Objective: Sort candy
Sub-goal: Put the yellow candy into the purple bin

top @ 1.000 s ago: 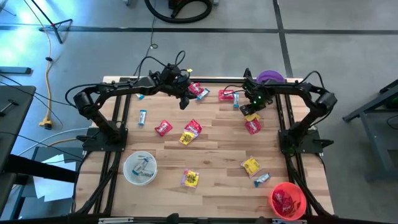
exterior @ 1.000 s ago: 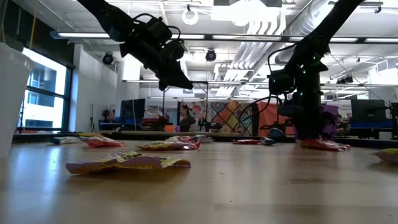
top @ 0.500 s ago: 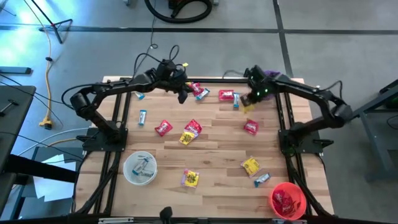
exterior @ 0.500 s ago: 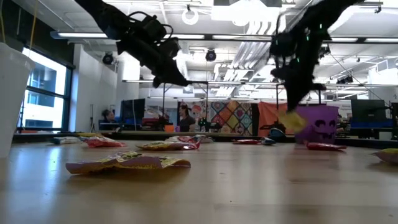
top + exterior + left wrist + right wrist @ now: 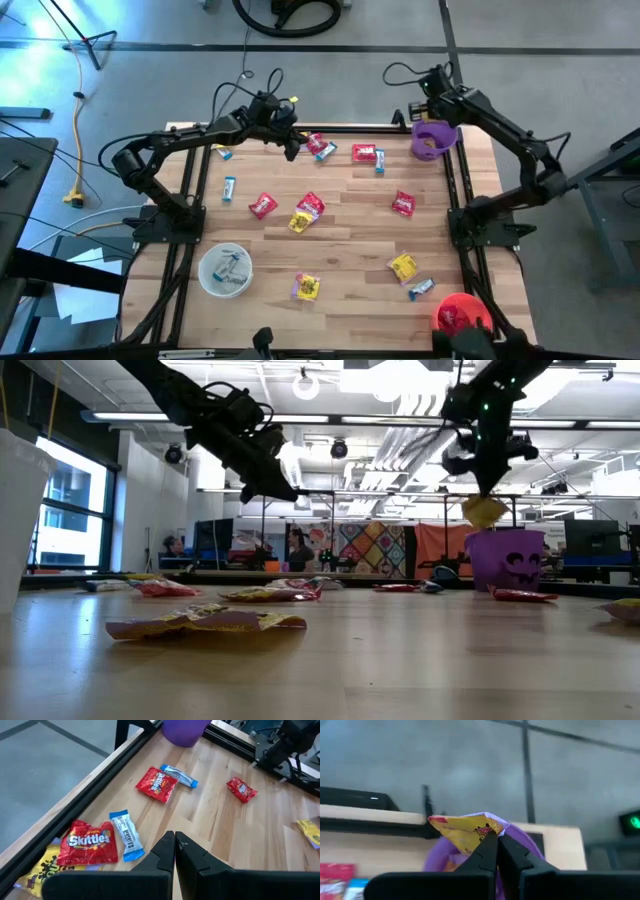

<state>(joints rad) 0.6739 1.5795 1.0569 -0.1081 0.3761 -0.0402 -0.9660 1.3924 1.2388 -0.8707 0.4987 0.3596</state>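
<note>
Candy in red, yellow and blue-white wrappers lies scattered flat on the wooden table (image 5: 350,240). My right gripper (image 5: 484,494) hangs above the purple bowl (image 5: 505,558) at the table's far right, shut on a yellow candy (image 5: 485,512). My left gripper (image 5: 291,151) is shut with nothing in it. It hovers near the far edge over a red candy (image 5: 90,842) and a blue-white candy (image 5: 126,836). My right gripper pinches the yellow candy between its two fingers at one edge of the wrapper (image 5: 482,834). The fingers come from above, pointing down. The candy hangs below the fingertips (image 5: 485,500), lifted clear, just above the purple bowl's rim (image 5: 500,533).
A clear white bowl (image 5: 225,270) holding blue-white candy stands near the front left. A red bowl (image 5: 462,318) stands at the front right corner. More candy (image 5: 403,203) lies mid-table, and dark frame rails (image 5: 190,200) run along both sides.
My right gripper has taken hold of a yellow candy that lay on the table beside a red one. It has lifted the candy clear and carried it up and toward the far right, over the purple bowl. My left gripper has drifted slightly toward the far edge.
</note>
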